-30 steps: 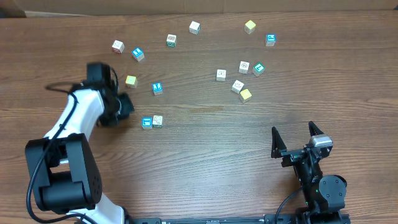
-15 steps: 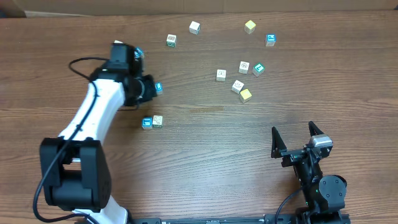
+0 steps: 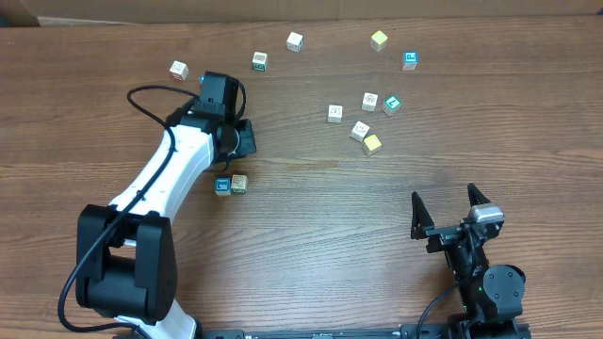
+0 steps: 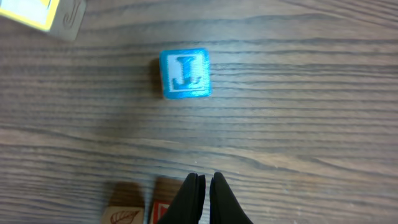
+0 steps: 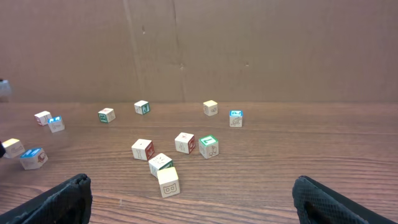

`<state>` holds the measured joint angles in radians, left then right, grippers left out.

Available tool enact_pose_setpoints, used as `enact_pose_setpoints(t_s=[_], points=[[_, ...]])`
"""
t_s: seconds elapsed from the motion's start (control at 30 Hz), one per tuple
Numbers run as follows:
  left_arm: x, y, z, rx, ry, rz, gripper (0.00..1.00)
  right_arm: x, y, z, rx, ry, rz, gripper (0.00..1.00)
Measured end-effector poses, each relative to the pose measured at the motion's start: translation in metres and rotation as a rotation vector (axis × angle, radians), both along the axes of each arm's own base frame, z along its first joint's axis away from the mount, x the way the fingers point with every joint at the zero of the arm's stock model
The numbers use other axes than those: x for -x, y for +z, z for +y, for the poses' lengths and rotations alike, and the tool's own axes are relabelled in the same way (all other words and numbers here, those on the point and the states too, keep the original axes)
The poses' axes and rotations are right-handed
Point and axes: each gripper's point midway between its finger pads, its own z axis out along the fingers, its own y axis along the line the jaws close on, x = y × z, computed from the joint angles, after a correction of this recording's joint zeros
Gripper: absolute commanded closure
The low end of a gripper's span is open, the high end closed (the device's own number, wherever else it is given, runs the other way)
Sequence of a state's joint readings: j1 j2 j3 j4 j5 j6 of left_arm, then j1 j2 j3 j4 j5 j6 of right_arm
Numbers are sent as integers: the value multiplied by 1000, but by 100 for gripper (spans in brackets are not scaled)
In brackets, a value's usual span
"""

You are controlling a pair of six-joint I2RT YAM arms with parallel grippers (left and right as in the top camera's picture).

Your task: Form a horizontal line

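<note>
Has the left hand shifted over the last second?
Yes. The left hand swung right, from left of the paired small blue and white cubes to beyond them.

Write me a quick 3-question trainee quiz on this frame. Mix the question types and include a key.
1. True or false: the left gripper is shut with nothing between its fingers.
2. Multiple choice: how does the right gripper stand? A) open and empty; B) shut on a cube; C) out of every view.
3. Count: in the overhead view, how many cubes sit right next to the blue cube in the started row?

Key
1. True. The wrist view shows the fingers together over bare wood.
2. A.
3. One, the pale cube.
</note>
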<state>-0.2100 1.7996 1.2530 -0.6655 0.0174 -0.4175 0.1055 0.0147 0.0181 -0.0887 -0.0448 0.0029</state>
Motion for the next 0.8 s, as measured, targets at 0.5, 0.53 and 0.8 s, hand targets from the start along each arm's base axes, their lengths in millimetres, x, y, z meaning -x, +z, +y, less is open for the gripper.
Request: enact_pose_setpoints(t_s=[0.5,0.53,0.8], points=[[14,-22,4,5,47,35,96,0,0,0,0,0,0,0],[14,-22,4,5,47,35,96,0,0,0,0,0,0,0],[12,-22,3,5,38,28,96,0,0,0,0,0,0,0]])
